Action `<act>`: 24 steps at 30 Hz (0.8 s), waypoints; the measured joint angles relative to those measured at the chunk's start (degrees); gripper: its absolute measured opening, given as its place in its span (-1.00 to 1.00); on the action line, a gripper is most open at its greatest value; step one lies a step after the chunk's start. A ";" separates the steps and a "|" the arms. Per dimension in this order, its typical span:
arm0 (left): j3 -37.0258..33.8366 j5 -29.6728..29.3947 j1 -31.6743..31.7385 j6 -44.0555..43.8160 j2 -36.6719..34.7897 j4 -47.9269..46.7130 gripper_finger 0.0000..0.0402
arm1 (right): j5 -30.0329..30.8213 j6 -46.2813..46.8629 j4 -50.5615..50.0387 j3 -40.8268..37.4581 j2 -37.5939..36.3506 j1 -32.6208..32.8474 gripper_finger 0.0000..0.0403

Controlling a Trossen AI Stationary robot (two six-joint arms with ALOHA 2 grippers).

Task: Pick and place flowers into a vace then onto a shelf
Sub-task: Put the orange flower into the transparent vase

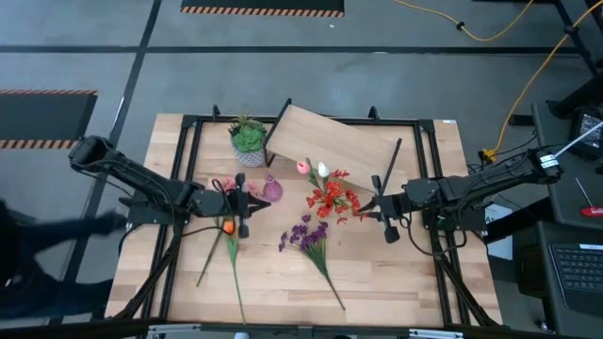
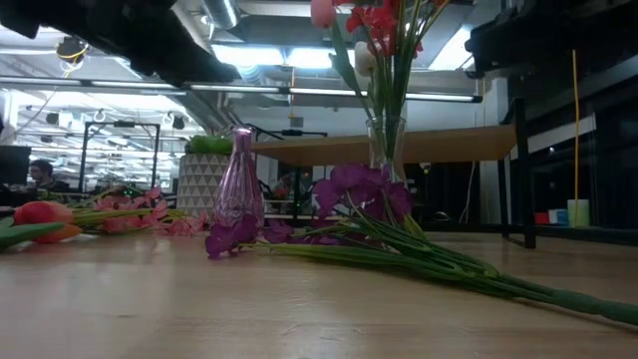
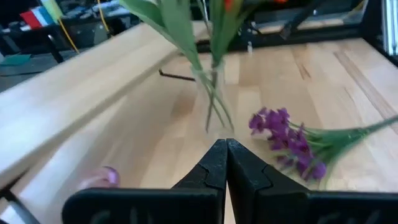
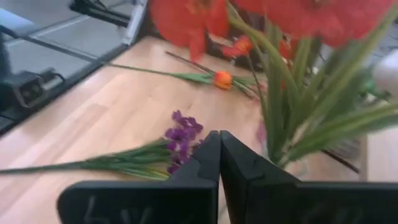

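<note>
While both grippers sit shut and empty, the clear glass vase (image 2: pixel 386 150) stands upright mid-table w/ red flowers (image 1: pixel 330 200) and tulips (image 1: pixel 313 169) already in it. Right gripper (image 1: pixel 366 210) hangs just beside that bouquet, fingers pinched together, nothing held. Left gripper (image 1: pixel 247 202) waits by the pink bottle vase (image 1: pixel 272 188), likewise closed. Purple stem (image 1: pixel 309 237), orange tulip (image 1: pixel 228 226) and pink blossoms (image 2: pixel 150 214) lie flat on the tabletop (image 1: pixel 396 273), prob. next picks. Shelf (image 1: pixel 344 146) stands behind, nothing on it yet.
</note>
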 joint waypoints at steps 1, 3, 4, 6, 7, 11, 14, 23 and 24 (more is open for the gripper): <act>0.80 -0.89 -0.77 -0.53 1.02 -0.67 -0.99 | -0.61 0.05 0.27 0.00 -0.08 0.00 -0.95; 3.18 -2.89 -2.26 -1.46 3.13 -2.46 -0.99 | -1.41 1.48 0.28 0.00 -0.09 0.00 -0.98; 4.53 -4.00 -2.93 -1.75 4.18 -3.41 -0.99 | -1.45 2.38 0.13 0.00 -0.07 0.00 -0.98; 7.39 -6.01 -4.13 -3.01 6.08 -6.81 -0.99 | -1.48 3.76 0.20 0.00 0.04 0.11 -0.98; 8.91 -6.89 -4.63 -4.39 7.02 -8.97 -0.99 | -1.47 4.42 0.23 0.00 0.16 0.32 -0.98; 15.00 -9.23 -6.51 -13.60 10.44 -20.17 -0.99 | -1.48 4.87 0.43 0.00 0.22 1.90 -0.99; 19.61 -10.07 -8.19 -21.80 13.34 -29.25 -0.99 | -1.40 6.85 0.60 0.00 0.26 3.76 -0.99; 32.44 -6.52 -13.04 -45.12 23.91 -47.93 -0.99 | 7.80 12.83 0.81 0.00 4.13 12.25 -0.99; 34.16 -4.99 -13.58 -48.12 25.25 -50.44 -0.99 | 8.88 13.38 0.89 0.00 5.03 13.13 -0.99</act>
